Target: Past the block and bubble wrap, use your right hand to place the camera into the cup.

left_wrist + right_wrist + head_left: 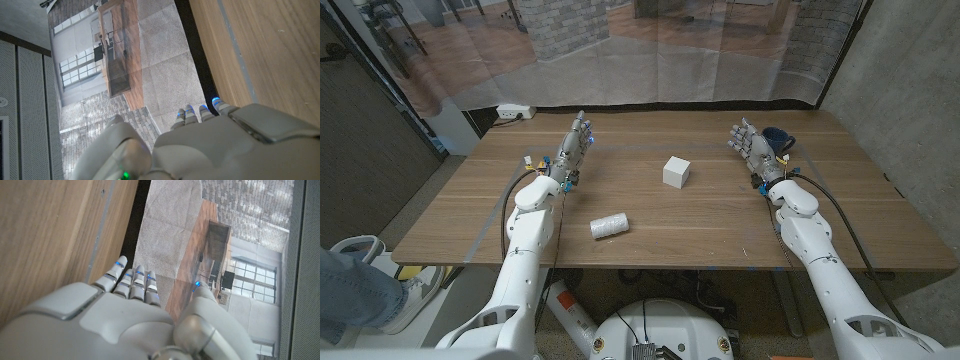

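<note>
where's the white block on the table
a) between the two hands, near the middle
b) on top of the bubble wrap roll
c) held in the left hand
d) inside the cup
a: the block sits alone on the table between the left hand and right hand, apart from the bubble wrap.

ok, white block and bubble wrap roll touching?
Apart. The head view shows the white block near the table's middle and the bubble wrap roll closer to the robot, with bare wood plainly between them.
</note>
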Robot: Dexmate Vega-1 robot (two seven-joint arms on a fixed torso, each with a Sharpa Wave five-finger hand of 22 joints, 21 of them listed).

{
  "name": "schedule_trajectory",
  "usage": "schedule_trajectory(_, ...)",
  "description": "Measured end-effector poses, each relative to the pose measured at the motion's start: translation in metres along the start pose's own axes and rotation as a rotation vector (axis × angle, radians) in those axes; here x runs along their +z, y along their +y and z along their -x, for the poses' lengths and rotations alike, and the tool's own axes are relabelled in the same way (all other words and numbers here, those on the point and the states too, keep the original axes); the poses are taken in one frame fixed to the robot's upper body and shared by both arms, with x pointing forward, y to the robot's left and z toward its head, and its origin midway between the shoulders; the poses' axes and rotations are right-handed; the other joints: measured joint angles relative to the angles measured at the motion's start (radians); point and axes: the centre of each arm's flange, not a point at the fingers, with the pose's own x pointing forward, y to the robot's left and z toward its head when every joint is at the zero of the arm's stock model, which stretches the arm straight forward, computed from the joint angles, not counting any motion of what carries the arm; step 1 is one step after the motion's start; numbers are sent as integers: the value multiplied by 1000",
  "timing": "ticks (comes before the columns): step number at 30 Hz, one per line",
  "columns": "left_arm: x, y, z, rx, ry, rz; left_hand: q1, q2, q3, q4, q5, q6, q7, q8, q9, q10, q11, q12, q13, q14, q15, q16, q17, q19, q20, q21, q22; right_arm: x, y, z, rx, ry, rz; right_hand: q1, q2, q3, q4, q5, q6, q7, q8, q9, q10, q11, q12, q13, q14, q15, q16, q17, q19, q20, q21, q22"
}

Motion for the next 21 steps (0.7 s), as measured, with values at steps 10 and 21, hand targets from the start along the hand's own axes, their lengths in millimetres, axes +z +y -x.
schedule_trajectory(10,-3,2,4,1,19,-1,4,4,0,0,6,0,0,0,0,0,0,0,0,0,0,0,0,0,0,0,0,7,1,5,15,-15,18,11,0,4,-4,0,0,0,0,0,5,-6,0,0,5,-5,0,0,0,0,-4,0)
schedule_trajectory(21,-4,1,5,-4,25,6,4,4,0,0,6,0,0,0,0,0,0,0,0,0,0,0,0,-5,5,0,5,14,-3,12,19,-30,36,16,6,7,-16,0,5,-6,0,0,5,-6,8,0,11,-11,0,0,7,0,-8,0)
